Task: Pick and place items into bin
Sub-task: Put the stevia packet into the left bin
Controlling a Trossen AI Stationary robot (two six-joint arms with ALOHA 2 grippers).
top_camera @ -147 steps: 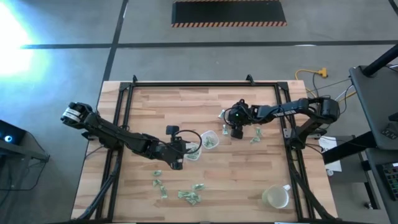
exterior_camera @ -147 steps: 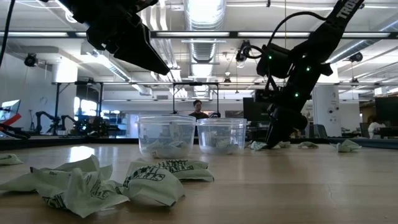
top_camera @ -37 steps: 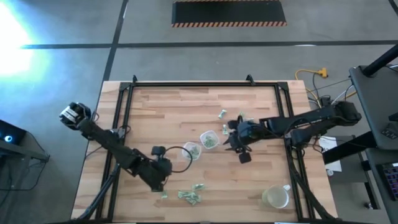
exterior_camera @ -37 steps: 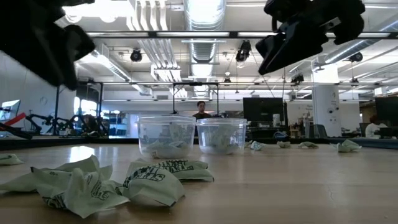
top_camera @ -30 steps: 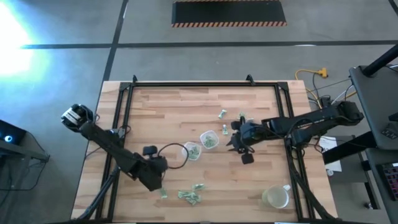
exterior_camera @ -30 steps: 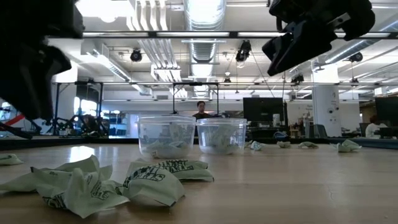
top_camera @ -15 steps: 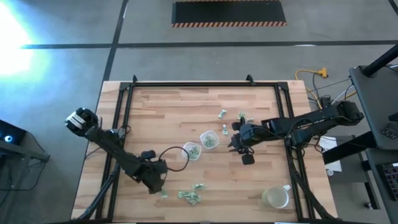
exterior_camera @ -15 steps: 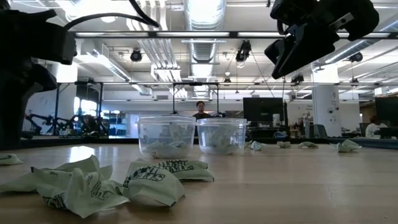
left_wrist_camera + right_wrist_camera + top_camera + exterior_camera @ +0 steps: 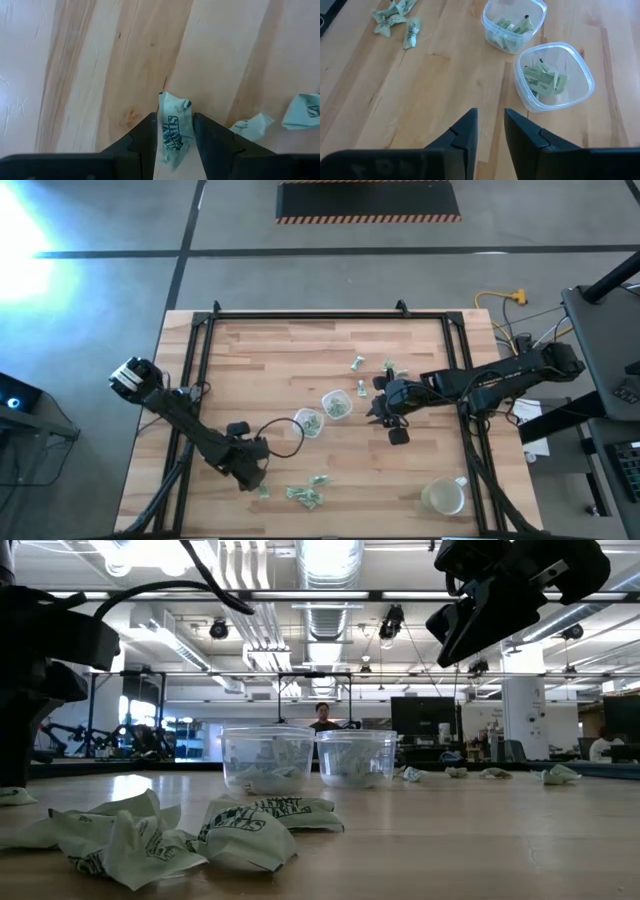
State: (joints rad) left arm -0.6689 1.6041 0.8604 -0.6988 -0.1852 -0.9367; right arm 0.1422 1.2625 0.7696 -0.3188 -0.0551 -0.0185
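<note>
Several tiny pale green-and-white wrappers lie on the wooden table. One group lies near the front edge (image 9: 305,496), and a few lie at the far side (image 9: 357,364). Two small clear tubs (image 9: 309,423) (image 9: 337,406) stand mid-table with wrappers inside. My left gripper (image 9: 252,478) is down at the table by the near group, open around one wrapper (image 9: 175,132). My right gripper (image 9: 491,130) hovers above the table just right of the tubs (image 9: 552,77). It is open by a narrow gap and holds nothing. My left gripper has a single crumpled wrapper (image 9: 172,120) between its two fingers (image 9: 147,137), which stand along its two long sides. The fingers come from above, pointing down. The wrapper lies on the table between them.
A yellowish-white mug (image 9: 443,498) stands at the near right corner. More wrappers (image 9: 305,110) lie close beside the left gripper. A black frame (image 9: 200,370) borders the table. Bare wood shows at the far left and between the tubs and the mug.
My left arm has swung toward the table's near edge and come down until its gripper stands at the table over a wrapper. My right gripper has risen from the table and moved toward the near edge, right of the tubs.
</note>
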